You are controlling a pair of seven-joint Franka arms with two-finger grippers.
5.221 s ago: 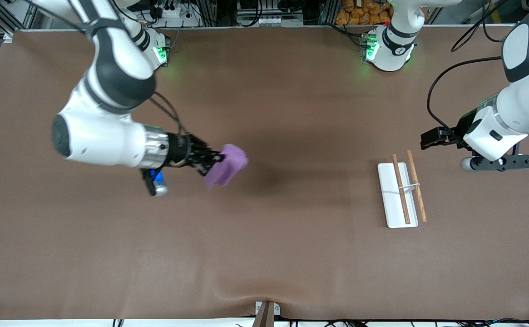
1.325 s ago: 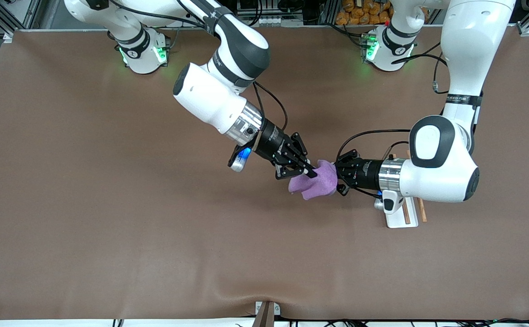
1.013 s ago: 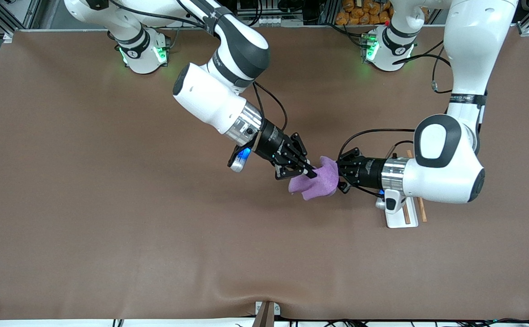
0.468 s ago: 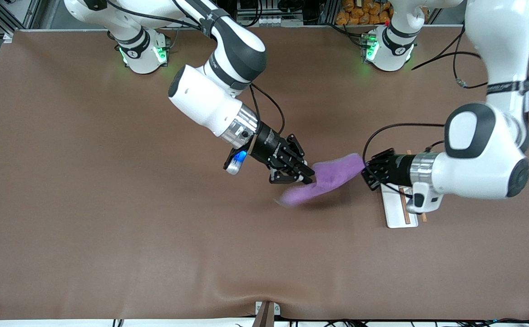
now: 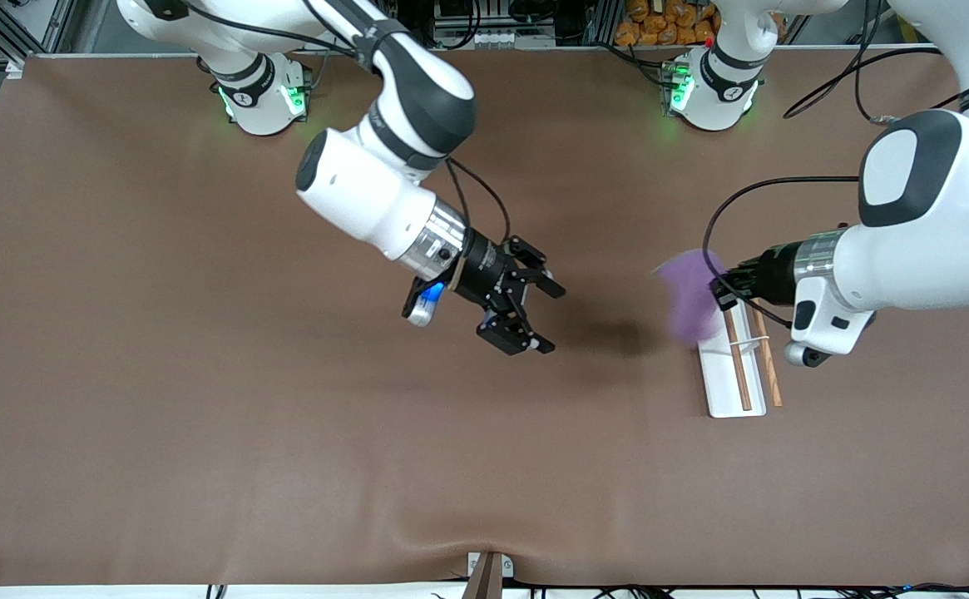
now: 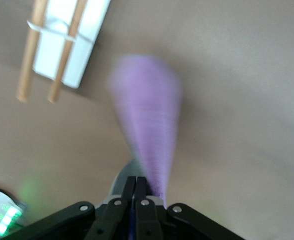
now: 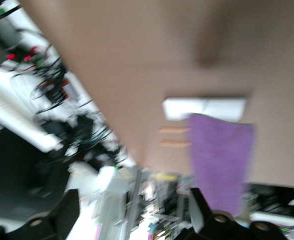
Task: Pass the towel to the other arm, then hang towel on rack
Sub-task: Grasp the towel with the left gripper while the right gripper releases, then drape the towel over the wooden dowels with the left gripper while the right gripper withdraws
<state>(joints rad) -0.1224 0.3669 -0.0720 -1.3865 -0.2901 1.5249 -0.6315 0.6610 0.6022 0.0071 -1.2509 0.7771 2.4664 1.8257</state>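
Over the rack (image 5: 737,359) your left gripper (image 5: 719,289) pinches the purple towel (image 5: 686,297), which hangs from its tips — your right gripper (image 5: 536,314) hovers spread over mid-table.

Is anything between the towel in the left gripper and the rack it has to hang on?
Nothing visible. The towel hangs from the left gripper, shut on it, over the rack end nearer the bases. The rods are bare. The right gripper is open over the table's middle.
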